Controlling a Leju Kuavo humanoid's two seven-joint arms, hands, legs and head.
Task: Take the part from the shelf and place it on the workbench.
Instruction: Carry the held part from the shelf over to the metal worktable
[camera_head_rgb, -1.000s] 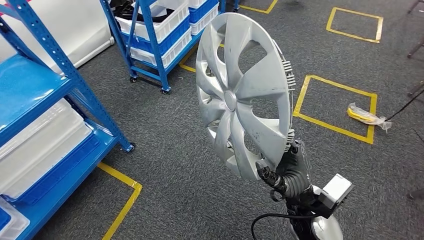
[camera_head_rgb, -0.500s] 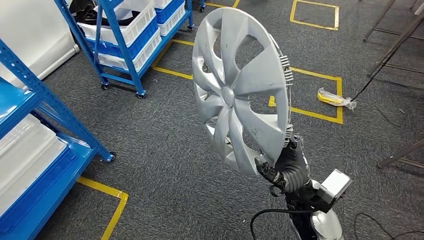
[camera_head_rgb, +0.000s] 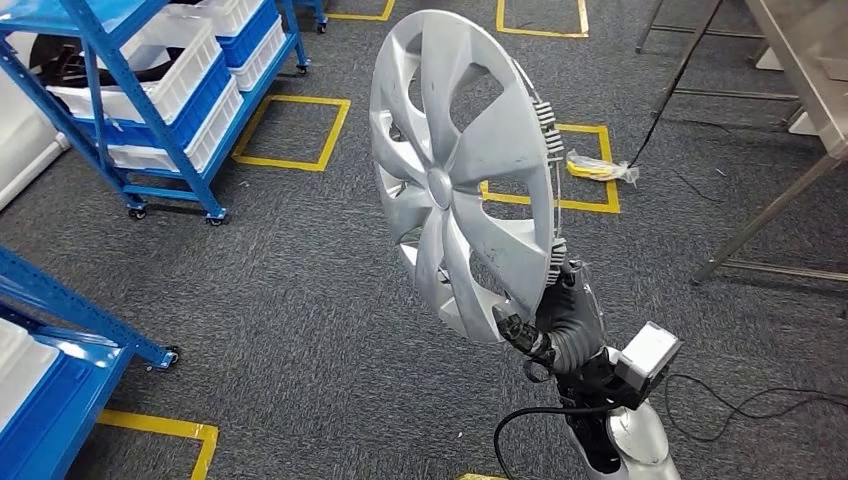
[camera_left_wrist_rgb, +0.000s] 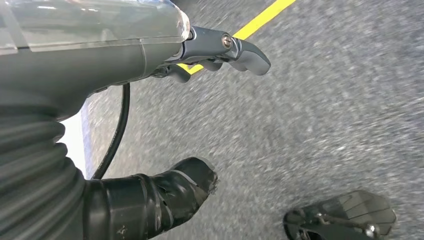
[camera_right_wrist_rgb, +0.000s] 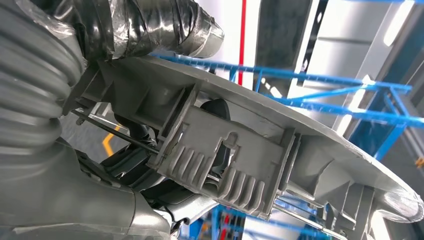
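Silver plastic hubcap (camera_head_rgb: 462, 175) with several swept spokes stands on edge, nearly upright, above the dark grey carpet floor (camera_head_rgb: 300, 300), its face turned toward 9 o'clock of your head view. You have it gripped at its lowest rim by the right robot hand (camera_head_rgb: 560, 315), which rises from the 6 o'clock edge of that view on a silver arm with a black ribbed wrist cover. The dark fingers (camera_head_rgb: 515, 330) wrap over the rim from the front while the rest of the robot hand sits behind the disc. From the right wrist view you see the hubcap's ribbed grey back (camera_right_wrist_rgb: 240, 150) close up, with a taped thumb (camera_right_wrist_rgb: 165, 25) pressed on its edge.

Your left robot hand (camera_left_wrist_rgb: 200, 115) hangs over the carpet in the left wrist view, fingers (camera_left_wrist_rgb: 240, 50) apart and nothing in them, the dark thumb (camera_left_wrist_rgb: 170, 195) well clear of them.

Toward 10 o'clock stands a blue metal wheeled shelf rack (camera_head_rgb: 130, 110) carrying white and blue plastic bins (camera_head_rgb: 190, 75). Another blue shelf frame (camera_head_rgb: 60, 310) sits at 8 o'clock. Yellow tape squares (camera_head_rgb: 290, 130) mark the floor, and a clear bag with yellow contents (camera_head_rgb: 600, 168) lies at 1 o'clock. Grey metal table legs (camera_head_rgb: 770, 210) slant in at 2 o'clock.
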